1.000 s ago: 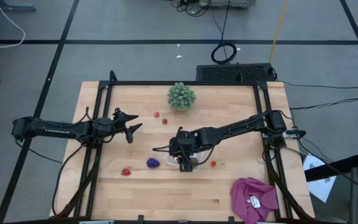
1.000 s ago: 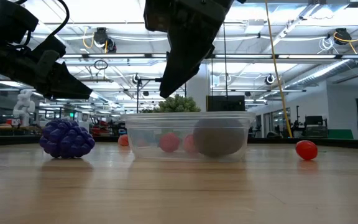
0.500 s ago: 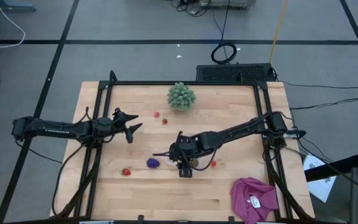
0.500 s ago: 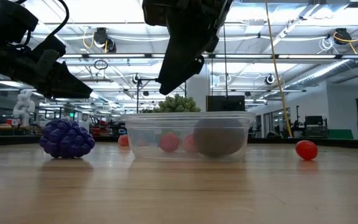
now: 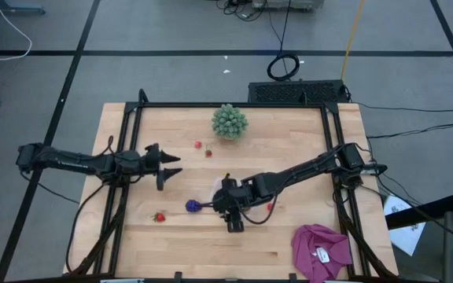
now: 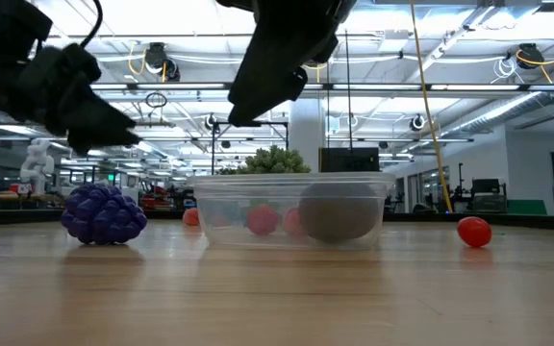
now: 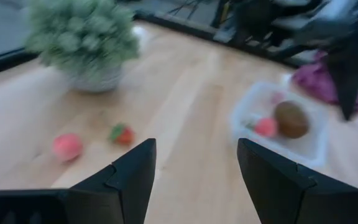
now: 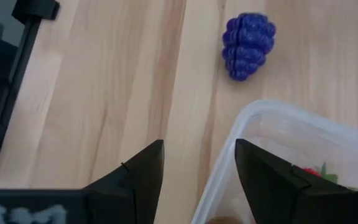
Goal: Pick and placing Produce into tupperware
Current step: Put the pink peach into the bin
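The clear tupperware (image 6: 291,207) stands near the table's middle and holds a brown kiwi (image 6: 339,213) and red strawberry pieces (image 6: 263,219). A purple grape cluster (image 8: 248,37) lies on the wood just to its left. Loose strawberries lie at the near left (image 5: 160,217), right of the tupperware (image 6: 474,231), and two at the far middle (image 7: 123,134). My right gripper (image 8: 199,155) hangs open above the tupperware's left rim (image 8: 253,124), short of the grapes. My left gripper (image 5: 175,165) stands open above the table's left part, holding nothing.
A large green spiky ball (image 5: 230,121) sits at the far middle of the table. A magenta cloth (image 5: 319,250) lies at the near right corner. Black frame rails (image 5: 124,141) run along the table's left and right sides.
My right gripper has swung from above the tupperware toward the table's near edge and the grapes, staying open and clear of the table. My left gripper has turned at the wrist, its fingers now pointing more toward the table's middle.
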Tool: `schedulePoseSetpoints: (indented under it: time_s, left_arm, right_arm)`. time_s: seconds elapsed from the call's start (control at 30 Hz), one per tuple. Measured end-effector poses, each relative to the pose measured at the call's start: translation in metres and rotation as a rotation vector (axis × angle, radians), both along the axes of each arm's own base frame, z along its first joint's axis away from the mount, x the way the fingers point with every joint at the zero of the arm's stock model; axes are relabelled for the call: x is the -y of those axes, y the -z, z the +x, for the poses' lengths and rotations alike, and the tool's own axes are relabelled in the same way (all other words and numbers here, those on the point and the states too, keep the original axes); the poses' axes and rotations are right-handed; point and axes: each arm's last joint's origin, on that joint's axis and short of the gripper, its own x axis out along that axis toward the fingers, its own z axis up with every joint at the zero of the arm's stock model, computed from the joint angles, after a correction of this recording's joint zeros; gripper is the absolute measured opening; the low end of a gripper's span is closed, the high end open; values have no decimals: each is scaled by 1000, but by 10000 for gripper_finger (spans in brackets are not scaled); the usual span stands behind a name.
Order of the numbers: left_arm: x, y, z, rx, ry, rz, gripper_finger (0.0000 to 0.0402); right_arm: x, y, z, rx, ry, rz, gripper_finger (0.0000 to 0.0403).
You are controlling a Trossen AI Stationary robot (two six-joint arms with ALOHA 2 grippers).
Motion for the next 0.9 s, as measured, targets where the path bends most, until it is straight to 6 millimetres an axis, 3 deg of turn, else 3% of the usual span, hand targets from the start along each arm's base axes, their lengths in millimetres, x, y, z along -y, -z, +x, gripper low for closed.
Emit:
schedulePoseSetpoints:
  time_s: [0.17,0.37,0.47,0.63,0.9]
  left_arm:
    - [9,-21,8,17,41,78,230]
    - [-2,-39,25,-310,-216,328,230]
    - [-16,-49,37,-443,-309,390,230]
    - [-49,-54,60,-571,-349,354,230]
    - [-104,-36,85,-759,-280,144,230]
  right_arm:
    - [7,-3,6,62,-28,-45,189]
    - [27,-23,9,174,-39,-113,189]
    - [38,-44,4,243,-18,-221,189]
    - [53,-92,-15,375,46,-444,189]
    - [67,-174,-69,594,146,-523,189]
